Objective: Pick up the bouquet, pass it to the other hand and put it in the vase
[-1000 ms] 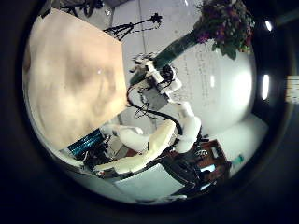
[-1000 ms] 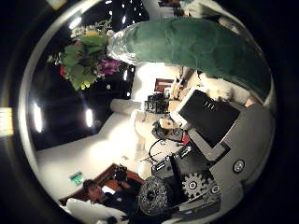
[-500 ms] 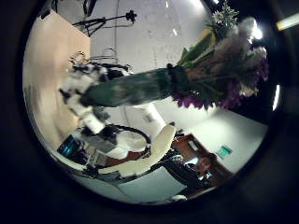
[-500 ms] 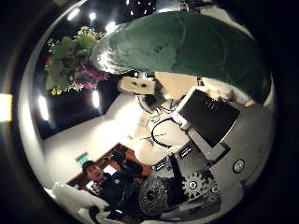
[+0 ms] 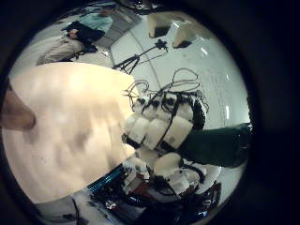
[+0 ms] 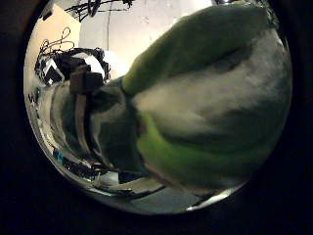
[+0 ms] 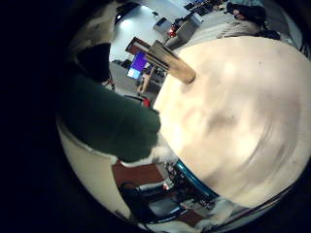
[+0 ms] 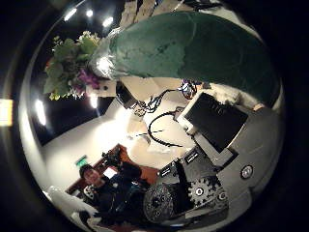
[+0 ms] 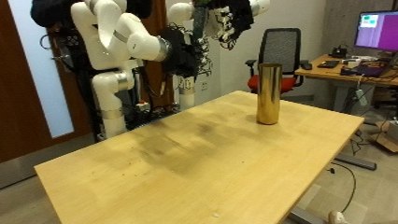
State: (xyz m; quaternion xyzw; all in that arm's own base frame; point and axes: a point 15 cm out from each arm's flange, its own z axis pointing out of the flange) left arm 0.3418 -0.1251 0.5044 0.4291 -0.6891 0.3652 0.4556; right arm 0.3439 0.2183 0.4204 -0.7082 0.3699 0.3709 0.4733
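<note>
The green-wrapped flower bouquet [image 8: 183,48] lies clasped across the right hand [image 8: 208,145], off to the side of the tall gold metal vase [image 9: 267,93]; left hand's [image 6: 73,98] grip unclear.

Room and furnishings as observed

A light wooden table [image 9: 224,163] is seen in the foreground. A black office chair [image 9: 281,49] with a red seat, a cluttered desk [image 9: 355,73] and a lit monitor [image 9: 377,30] are noted behind it; a dark wooden door [image 9: 14,84] is seen alongside.

The green-wrapped bouquet [image 6: 196,98] apparently fills the view, very close.
</note>
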